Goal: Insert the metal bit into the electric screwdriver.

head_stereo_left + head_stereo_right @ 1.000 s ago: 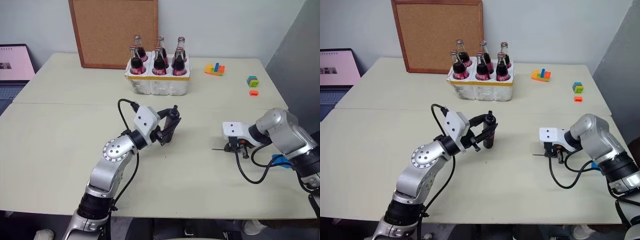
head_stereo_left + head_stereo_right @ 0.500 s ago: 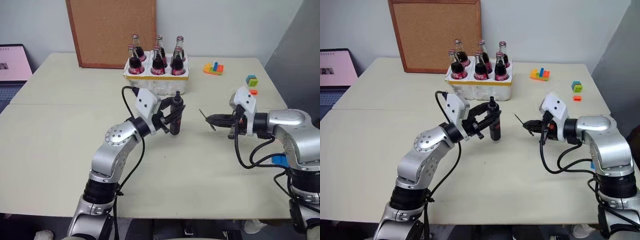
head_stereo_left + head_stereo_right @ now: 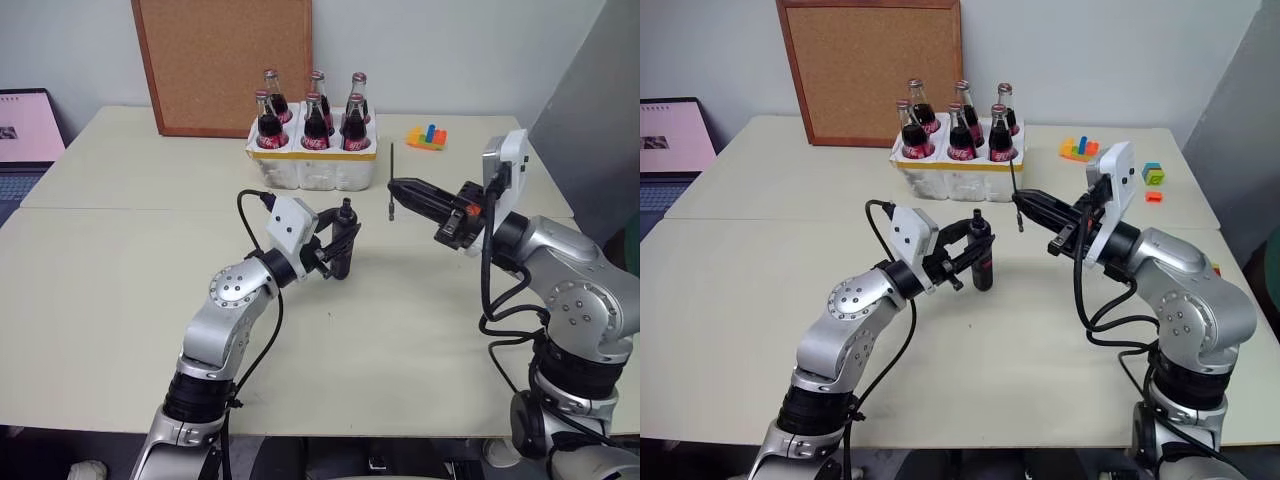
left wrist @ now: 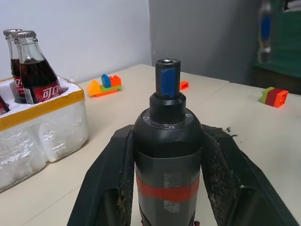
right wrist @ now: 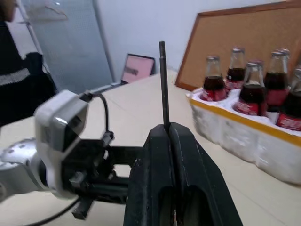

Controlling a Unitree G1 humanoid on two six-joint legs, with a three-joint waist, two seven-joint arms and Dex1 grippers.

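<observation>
While the left hand (image 3: pixel 338 247) is clamped on the electric screwdriver (image 3: pixel 343 243), the tool stands upright above the tabletop (image 3: pixel 120 290), its narrow tip with a blue mark pointing up and a red band around the body between the two black fingers (image 4: pixel 106 188). Up at the right, the right hand (image 3: pixel 398 188) is closed on the metal bit (image 3: pixel 391 180), which stands nearly upright across the fingertips (thin and dark, it sticks out above and below the grip). The bit hangs in the air just to the right of the screwdriver, apart from it. Behind both sits a white foam crate (image 3: pixel 315 165) with a yellow band, holding six capped bottles (image 3: pixel 317 112) of dark drink in two rows of three.
</observation>
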